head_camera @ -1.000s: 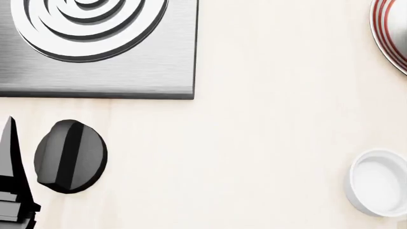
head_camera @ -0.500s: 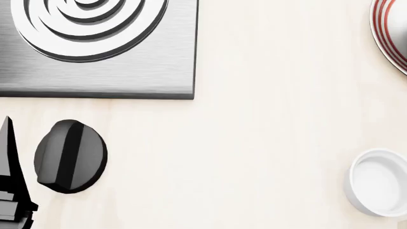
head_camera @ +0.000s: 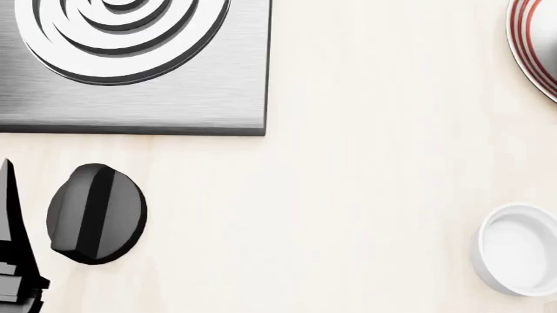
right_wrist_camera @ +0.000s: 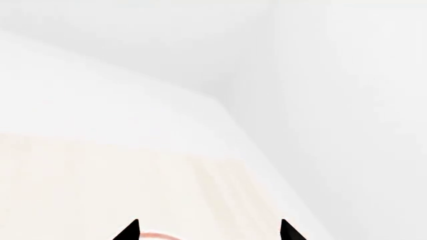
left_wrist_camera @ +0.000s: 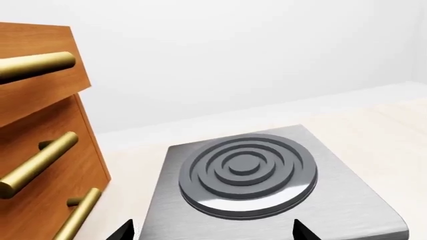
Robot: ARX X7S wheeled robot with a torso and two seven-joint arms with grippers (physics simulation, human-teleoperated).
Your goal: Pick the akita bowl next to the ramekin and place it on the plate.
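The akita bowl is out of view in every frame. At the right edge of the head view stands the plain white ramekin [head_camera: 520, 249], partly cut off. The red-ringed plate [head_camera: 535, 45] shows only as a slice at the top right corner. My left gripper [left_wrist_camera: 213, 232] is open with nothing between its dark tips, hovering over the steel stove plate [left_wrist_camera: 360, 200]. One of its fingers [head_camera: 10, 215] pokes in at the head view's left edge. My right gripper [right_wrist_camera: 209, 232] is open too, above pale counter, with a faint red rim arc [right_wrist_camera: 157, 235] between its tips.
A spiral burner [head_camera: 122, 32] sits on the steel stove plate [head_camera: 218, 104] at the back left. A black knob [head_camera: 96, 214] lies in front of it. Wooden drawers with brass handles [left_wrist_camera: 40, 165] stand beside the stove. A white wall [right_wrist_camera: 333, 75] lies behind the counter.
In the head view, the left gripper's finger has slid slightly toward the left edge. The ramekin, plate and knob have not moved.
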